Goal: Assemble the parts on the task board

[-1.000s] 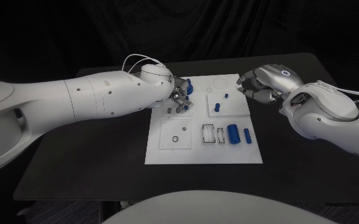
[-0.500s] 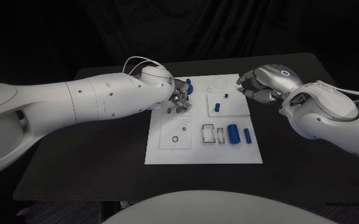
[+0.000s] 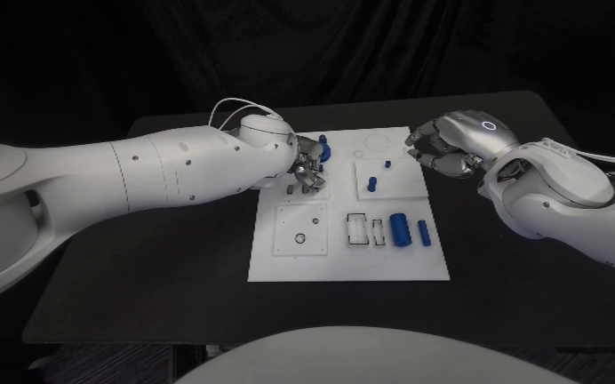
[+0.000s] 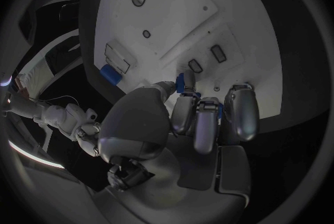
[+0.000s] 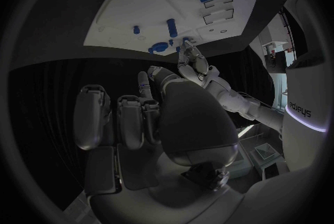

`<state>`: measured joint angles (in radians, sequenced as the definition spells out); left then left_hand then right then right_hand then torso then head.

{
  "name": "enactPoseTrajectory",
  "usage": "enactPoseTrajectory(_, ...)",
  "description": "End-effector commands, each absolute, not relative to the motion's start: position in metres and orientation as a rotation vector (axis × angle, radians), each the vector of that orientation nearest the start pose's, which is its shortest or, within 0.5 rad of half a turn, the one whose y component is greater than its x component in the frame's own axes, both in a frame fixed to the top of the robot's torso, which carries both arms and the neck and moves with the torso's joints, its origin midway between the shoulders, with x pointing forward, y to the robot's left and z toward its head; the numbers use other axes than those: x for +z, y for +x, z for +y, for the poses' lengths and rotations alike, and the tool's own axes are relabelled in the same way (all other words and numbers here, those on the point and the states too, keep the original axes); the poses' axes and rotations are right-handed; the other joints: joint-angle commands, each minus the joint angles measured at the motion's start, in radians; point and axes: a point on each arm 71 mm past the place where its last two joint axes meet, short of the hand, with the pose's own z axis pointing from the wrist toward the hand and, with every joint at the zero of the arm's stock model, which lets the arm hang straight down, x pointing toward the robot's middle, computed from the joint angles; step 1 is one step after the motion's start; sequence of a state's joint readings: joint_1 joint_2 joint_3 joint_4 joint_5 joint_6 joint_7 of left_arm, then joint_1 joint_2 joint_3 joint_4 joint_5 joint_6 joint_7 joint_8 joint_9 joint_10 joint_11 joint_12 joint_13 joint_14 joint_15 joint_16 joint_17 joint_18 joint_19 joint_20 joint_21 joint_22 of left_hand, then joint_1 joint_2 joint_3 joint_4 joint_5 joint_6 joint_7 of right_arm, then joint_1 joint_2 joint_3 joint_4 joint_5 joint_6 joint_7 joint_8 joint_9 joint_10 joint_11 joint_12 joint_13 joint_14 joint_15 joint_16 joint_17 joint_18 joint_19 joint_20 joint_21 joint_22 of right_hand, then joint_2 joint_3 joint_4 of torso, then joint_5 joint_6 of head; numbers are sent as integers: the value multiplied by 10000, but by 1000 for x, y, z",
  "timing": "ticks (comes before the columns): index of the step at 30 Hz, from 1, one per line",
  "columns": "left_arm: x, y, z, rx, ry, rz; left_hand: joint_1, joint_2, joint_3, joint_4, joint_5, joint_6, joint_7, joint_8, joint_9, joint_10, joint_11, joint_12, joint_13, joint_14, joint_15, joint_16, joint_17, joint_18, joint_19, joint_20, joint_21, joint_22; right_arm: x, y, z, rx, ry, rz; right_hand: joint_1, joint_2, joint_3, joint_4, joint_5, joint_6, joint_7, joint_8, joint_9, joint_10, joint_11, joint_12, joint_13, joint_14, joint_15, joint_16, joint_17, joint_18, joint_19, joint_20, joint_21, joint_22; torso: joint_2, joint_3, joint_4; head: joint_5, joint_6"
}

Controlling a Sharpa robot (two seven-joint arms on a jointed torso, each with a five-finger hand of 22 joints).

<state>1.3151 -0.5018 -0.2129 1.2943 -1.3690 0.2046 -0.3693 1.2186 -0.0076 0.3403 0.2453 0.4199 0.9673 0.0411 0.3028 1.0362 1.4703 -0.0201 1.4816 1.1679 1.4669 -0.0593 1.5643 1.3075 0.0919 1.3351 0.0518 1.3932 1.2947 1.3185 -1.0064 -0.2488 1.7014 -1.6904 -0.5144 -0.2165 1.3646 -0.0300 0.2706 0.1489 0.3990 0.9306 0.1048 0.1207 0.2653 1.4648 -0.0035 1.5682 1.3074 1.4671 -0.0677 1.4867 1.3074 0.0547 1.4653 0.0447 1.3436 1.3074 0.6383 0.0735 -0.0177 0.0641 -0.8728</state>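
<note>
Task board (image 3: 336,260): white plate, rectangular cutouts, small blue parts (image 3: 399,226).

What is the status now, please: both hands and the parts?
Left hand pinches a blue part over the task board. Right hand curled, holding nothing, beside the board. Path clear.

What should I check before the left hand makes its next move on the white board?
1. Left hand over the task board: ok, at its far left part.
2. Blue part at the left hand's fingertips: ok, it shows between them in the left wrist view; how firm the hold is, cannot tell.
3. Slot under that part lined up: cannot tell, the fingers hide it.
4. Right hand out of the way: ok, at the board's far right edge, fingers curled, holding nothing.
5. Big blue cylinder in reach of a bump: ok, it lies apart, nearer the robot.
</note>
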Motion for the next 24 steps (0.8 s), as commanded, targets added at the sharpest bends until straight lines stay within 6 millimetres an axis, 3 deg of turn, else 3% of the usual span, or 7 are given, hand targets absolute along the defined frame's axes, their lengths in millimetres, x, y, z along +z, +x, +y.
enactPoseTrajectory(1,-232,506,104,-3677,4129,22046,-37,-162,385,-146,97,134,-39,88,195,1005,-69,892,4029,1039,-101,65,2633,-147,23,-75,-39,44,-178,442,-233,4583,-2953,15096,91,-6,83,-14,88,73,-23,-33,0,951,81,-66,2526,813,63,-56,1748,-15,144,31,-48,1912,-6,-3,-2,29,2)
enactPoseTrajectory(10,-232,504,118,-3911,2359,22406,-350,-459,1197,-579,279,241,-80,127,587,1005,-127,892,4029,1039,-160,65,2633,-165,112,-130,-37,156,-179,442,-234,4475,-2950,15249,109,-2,121,-28,158,120,-33,-24,11,927,74,-86,2502,805,61,-87,1717,-8,132,32,-81,1904,-5,-8,-1,54,2)
enactPoseTrajectory(24,-230,497,152,-3693,-285,22439,-718,-494,1395,-635,189,401,-110,177,759,1005,-154,892,4029,1039,-186,65,2633,-176,176,-153,-32,219,-180,441,-238,4285,-2911,15457,115,-1,135,-32,177,125,-40,-27,12,883,68,-123,2459,792,59,-135,1670,9,102,32,-158,1881,-17,-13,15,139,2)
